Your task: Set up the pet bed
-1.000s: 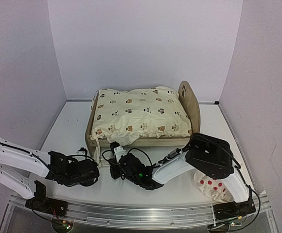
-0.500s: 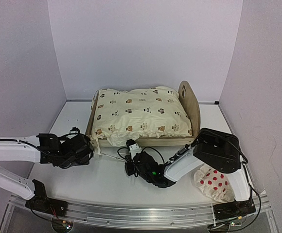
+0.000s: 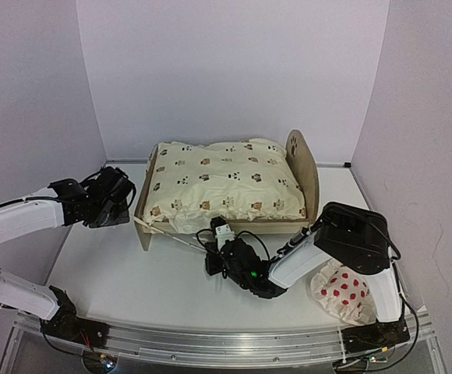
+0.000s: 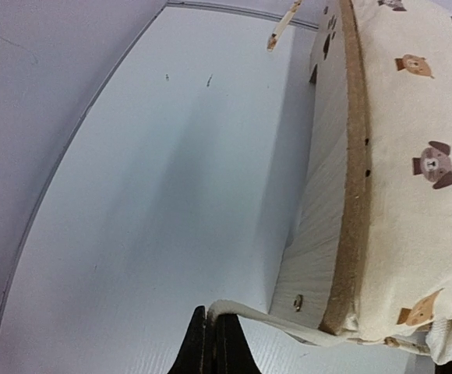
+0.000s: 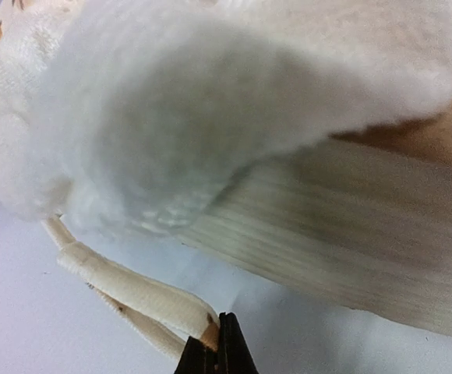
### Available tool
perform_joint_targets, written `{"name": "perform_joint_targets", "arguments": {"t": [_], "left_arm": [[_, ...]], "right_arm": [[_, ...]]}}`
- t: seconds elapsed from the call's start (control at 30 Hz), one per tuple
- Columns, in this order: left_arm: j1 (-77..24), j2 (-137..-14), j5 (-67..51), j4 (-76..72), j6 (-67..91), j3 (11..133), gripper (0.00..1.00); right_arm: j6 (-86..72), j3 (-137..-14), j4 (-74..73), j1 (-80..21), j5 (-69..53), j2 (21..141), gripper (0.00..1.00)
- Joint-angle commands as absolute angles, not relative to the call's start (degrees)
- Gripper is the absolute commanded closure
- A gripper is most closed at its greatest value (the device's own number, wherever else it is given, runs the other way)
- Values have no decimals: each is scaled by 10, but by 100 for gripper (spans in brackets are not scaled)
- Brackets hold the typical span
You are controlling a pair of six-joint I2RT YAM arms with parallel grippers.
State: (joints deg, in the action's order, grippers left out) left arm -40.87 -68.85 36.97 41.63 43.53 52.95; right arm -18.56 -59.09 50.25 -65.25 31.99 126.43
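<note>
The pet bed (image 3: 308, 175) stands at mid table with the cream animal-print cushion (image 3: 226, 183) lying on it. My left gripper (image 3: 126, 204) is beside the bed's left end board (image 4: 323, 202), shut on a cream tie strap (image 4: 273, 323) that runs from the cushion's near corner (image 4: 421, 117). My right gripper (image 3: 210, 240) sits low in front of the bed's front rail (image 5: 366, 234), shut on the end of another cream strap (image 5: 140, 296) hanging under the cushion's edge (image 5: 210, 93). The striped base is hidden under the cushion.
A white pillow with red dots (image 3: 341, 294) lies at the front right, beside the right arm's base. Walls close in the table on the left, back and right. A thin strap (image 3: 171, 236) runs taut from the bed's front left to my right gripper.
My left gripper has swung from the near left up to the bed's left end board, strap in its jaws. My right gripper has moved right and toward the front rail; the cushion's corner still hangs over the rail.
</note>
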Motion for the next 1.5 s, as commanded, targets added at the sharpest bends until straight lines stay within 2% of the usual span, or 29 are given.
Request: {"name": "perform_joint_targets", "arguments": {"t": [0.0,0.13,0.23,0.3,0.37,0.43,0.53,0.63,0.77,0.87,0.93,1.0,1.13,1.33,1.47], "left_arm": [[-369,-690,404,411,407,537,100],[-361,-685,388,402,414,514,99],[-361,-680,374,400,416,513,94],[-361,-672,369,406,415,518,85],[-361,-663,367,418,413,534,69],[-361,-653,364,426,404,554,56],[-361,-647,351,431,384,586,45],[-361,-648,335,436,363,621,40],[-362,-657,318,400,326,652,36],[-371,-687,303,369,312,682,35],[-390,-715,300,347,299,701,34],[-414,-745,310,344,289,724,34],[-460,-779,319,319,254,752,32],[-474,-794,274,290,236,733,32],[-474,-776,258,265,233,694,32]], "right_arm": [[-196,-569,514,-643,342,1244,100],[-212,-531,513,-643,372,1228,100],[-211,-509,514,-642,318,1219,96],[-200,-493,515,-643,280,1205,77],[-193,-470,514,-642,252,1179,58],[-181,-444,512,-642,236,1140,48],[-160,-401,486,-643,219,1063,42],[-140,-390,368,-643,212,949,38],[-121,-469,98,-642,272,812,28],[-109,-540,-47,-642,358,768,16],[-84,-586,-94,-637,436,765,11],[-82,-616,-137,-609,467,767,8],[-122,-670,-220,-509,447,779,8],[-146,-709,-260,-410,409,819,12],[-162,-728,-261,-364,335,859,19]]}}
